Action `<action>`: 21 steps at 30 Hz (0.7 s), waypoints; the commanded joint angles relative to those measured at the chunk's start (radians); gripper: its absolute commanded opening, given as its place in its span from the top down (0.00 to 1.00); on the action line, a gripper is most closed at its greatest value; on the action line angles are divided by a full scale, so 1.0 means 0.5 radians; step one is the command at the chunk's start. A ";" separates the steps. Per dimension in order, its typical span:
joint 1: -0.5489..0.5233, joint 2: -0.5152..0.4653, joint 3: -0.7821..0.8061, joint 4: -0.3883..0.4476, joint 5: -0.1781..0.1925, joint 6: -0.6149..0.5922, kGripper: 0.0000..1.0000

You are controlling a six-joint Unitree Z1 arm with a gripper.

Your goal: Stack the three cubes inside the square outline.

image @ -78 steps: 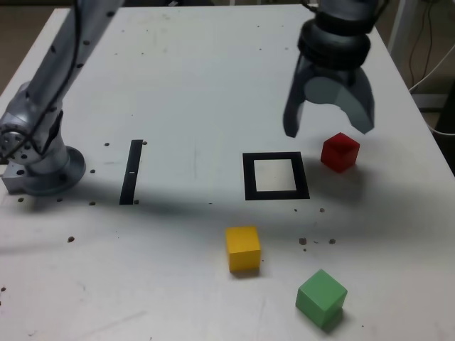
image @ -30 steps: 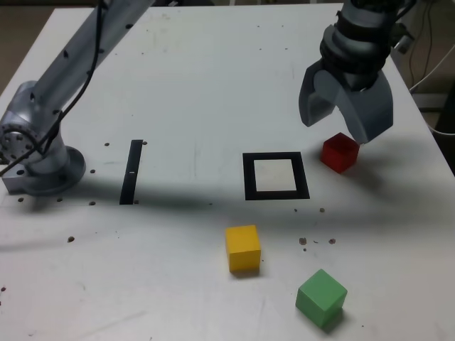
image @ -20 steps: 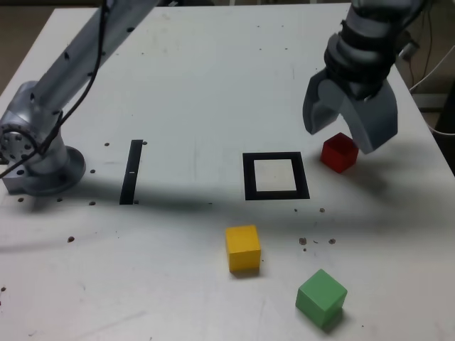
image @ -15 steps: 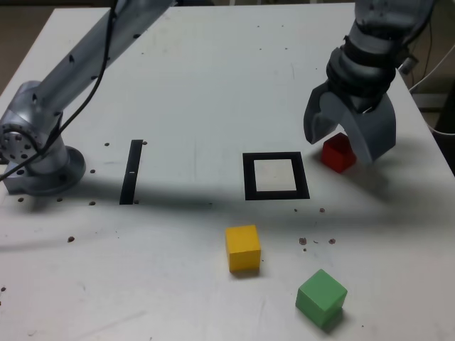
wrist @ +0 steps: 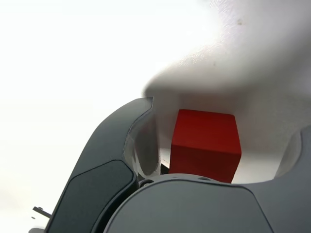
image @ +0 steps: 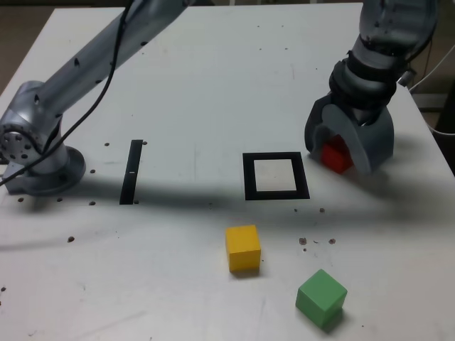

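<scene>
Black narrow tape strip (image: 131,172) lies at nine o'clock from the square outline (image: 275,176) in the exterior view. Yellow cube (image: 243,249) sits at seven o'clock, green cube (image: 321,297) at five. At two o'clock, the gripper (image: 348,145) straddles the red cube (image: 335,157), jaws spread, gaps showing either side in the wrist view (wrist: 206,144).

The arm (image: 99,53) is silver-grey metal — a long, slim link dotted with small dark screw holes, a thin black cable (image: 85,99) running along it. Its base (image: 35,153) is a rounded grey housing with a round end cap ringed by dark screws. The wrist (image: 370,67) is darker, banded with black rings. The claw (image: 348,145) has two broad, curved blue-grey fingers (wrist: 104,165) — smooth shells with paler inner faces.
</scene>
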 commanded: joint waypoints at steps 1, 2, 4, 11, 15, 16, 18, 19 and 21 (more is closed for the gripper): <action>-0.005 0.018 -0.008 0.006 -0.006 -0.016 0.15; -0.005 0.019 -0.008 0.007 -0.007 -0.024 0.17; -0.004 0.021 -0.007 0.009 -0.003 -0.045 0.22; -0.004 0.019 0.001 -0.005 0.023 -0.098 0.51; 0.000 0.019 0.005 0.000 0.022 -0.096 0.54; 0.000 0.020 0.007 0.001 0.022 -0.096 0.54; 0.002 0.021 0.009 -0.001 0.023 -0.096 0.54; 0.002 0.022 0.010 -0.003 0.024 -0.096 0.54; 0.002 0.024 0.011 -0.007 0.025 -0.096 0.54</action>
